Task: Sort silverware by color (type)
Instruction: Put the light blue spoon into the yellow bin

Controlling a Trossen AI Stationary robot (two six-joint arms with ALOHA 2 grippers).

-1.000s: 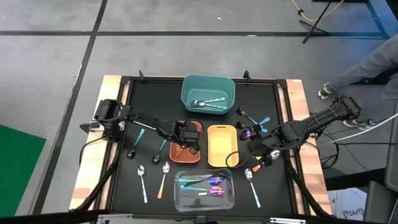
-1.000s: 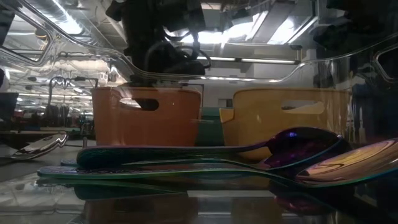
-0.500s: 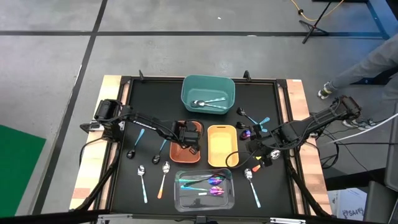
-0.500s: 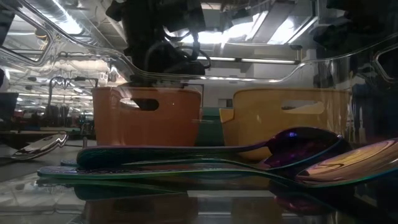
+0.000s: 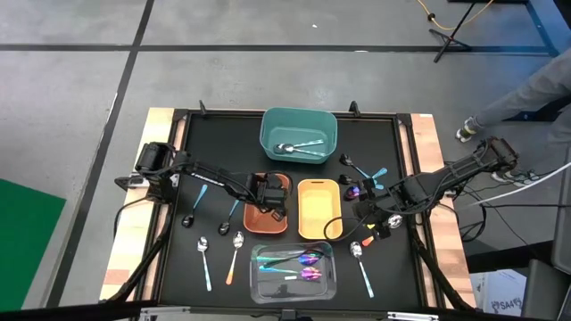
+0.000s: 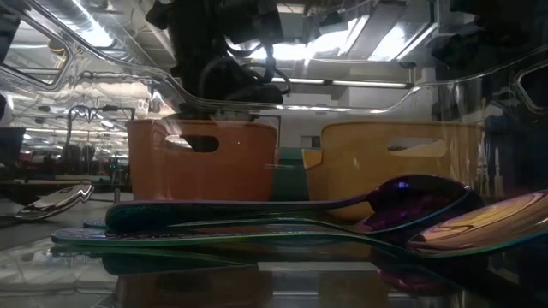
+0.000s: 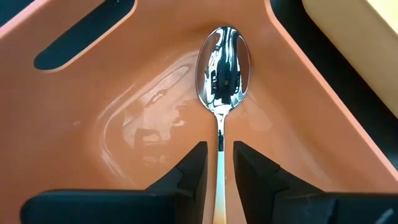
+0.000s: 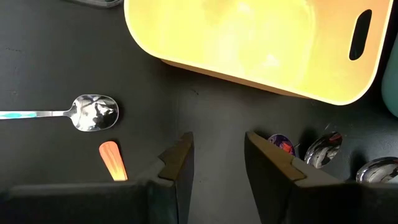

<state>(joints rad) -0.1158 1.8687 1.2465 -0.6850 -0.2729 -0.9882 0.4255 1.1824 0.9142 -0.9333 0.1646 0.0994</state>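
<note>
— Where's the left gripper (image 7: pixel 217 165)?
— Over the orange bin (image 5: pixel 265 217), jaws parted narrowly; a silver spoon (image 7: pixel 222 68) lies released on the bin's floor.
— And the right gripper (image 8: pixel 217 155)?
— Jaws spread, empty, above the tabletop's right side.

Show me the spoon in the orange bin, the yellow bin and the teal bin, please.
spoon (image 7: pixel 222 57), left wrist view, on its shiny bowl.
yellow bin (image 5: pixel 317 208), high view, on its bare floor.
teal bin (image 5: pixel 299 117), high view, on its far rim.

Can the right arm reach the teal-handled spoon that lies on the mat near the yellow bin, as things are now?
Probably yes. The right gripper hovers open over bare mat beside the teal-handled spoon, with nothing between them; the yellow bin sits off to the side.
</note>
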